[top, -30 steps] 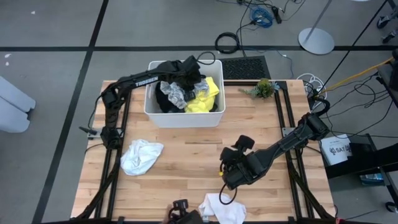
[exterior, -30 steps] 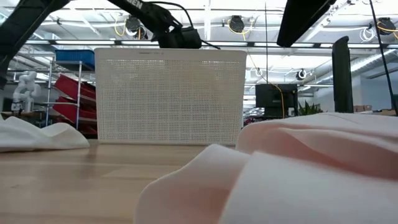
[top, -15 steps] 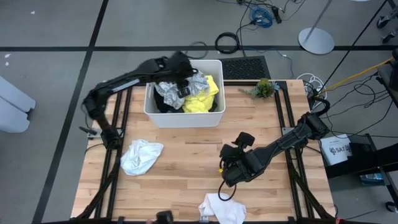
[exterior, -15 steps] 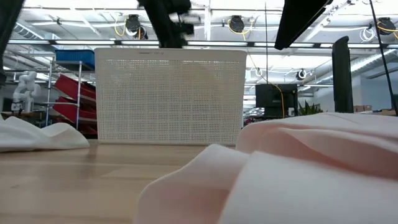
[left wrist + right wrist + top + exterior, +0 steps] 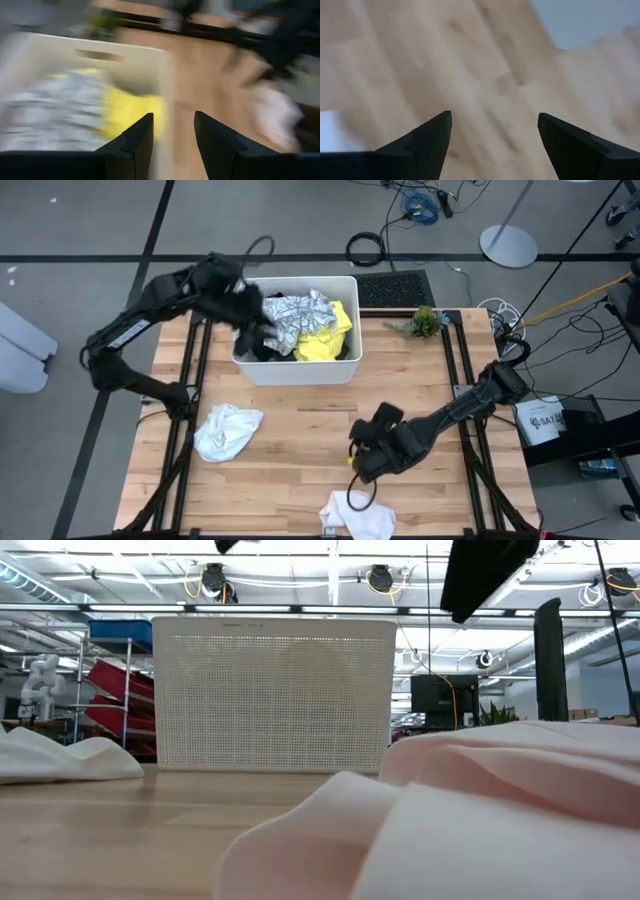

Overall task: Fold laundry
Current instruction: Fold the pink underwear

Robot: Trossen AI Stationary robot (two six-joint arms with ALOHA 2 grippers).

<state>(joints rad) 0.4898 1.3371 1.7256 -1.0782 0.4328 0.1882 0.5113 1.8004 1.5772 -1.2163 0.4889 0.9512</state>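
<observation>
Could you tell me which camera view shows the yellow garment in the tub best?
The high view: the yellow garment lies in plain sight inside the tub. The left wrist view shows it only as a blur; the low view sees just the tub's wall, and the right wrist view only table.

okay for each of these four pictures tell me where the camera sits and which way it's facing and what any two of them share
High: overhead, straight down; both arms, tub, table.
Low: at table height, level across; near white cloth, tub wall; only arm parts at the top.
Left wrist: over the tub's corner; left gripper open, empty, yellow cloth.
Right wrist: down at bare wood; right gripper open.
Shared: high and left wrist both show the yellow cloth in the tub.
</observation>
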